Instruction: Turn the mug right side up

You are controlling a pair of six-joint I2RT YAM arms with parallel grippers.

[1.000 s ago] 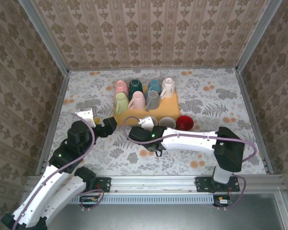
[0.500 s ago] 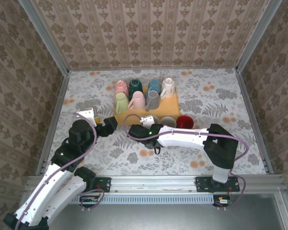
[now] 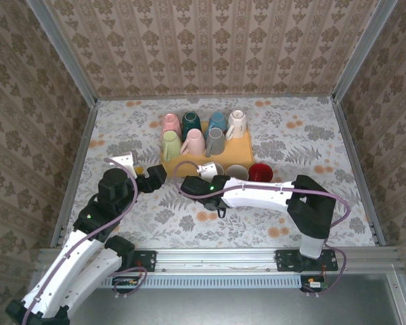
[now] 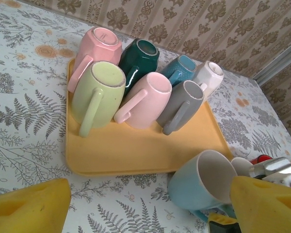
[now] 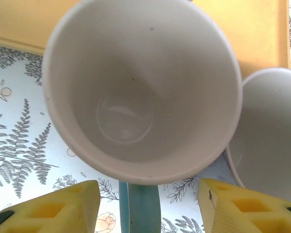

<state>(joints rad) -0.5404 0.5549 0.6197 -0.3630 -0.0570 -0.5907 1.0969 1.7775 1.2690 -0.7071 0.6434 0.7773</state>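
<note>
The mug [image 5: 140,92] stands mouth-up on the surface [image 5: 19,145] beside the tray [image 5: 252,29], its handle cut off by the frame inside the released right pincer [image 5: 148,194]. The left pincer [image 4: 150,196] gapes empty, both fingers cropped.

We're looking at the mug [image 4: 202,182] now: pale blue outside, glossy cream-white inside, and empty. Its mouth faces up, and from directly above we see right down to the round bottom [image 5: 136,92]. Its blue handle points away from the yellow tray [image 4: 136,155]. It stands on the fern-patterned table [image 4: 29,121] just off the tray's near edge, close beside a white cup [image 5: 271,141].
</note>
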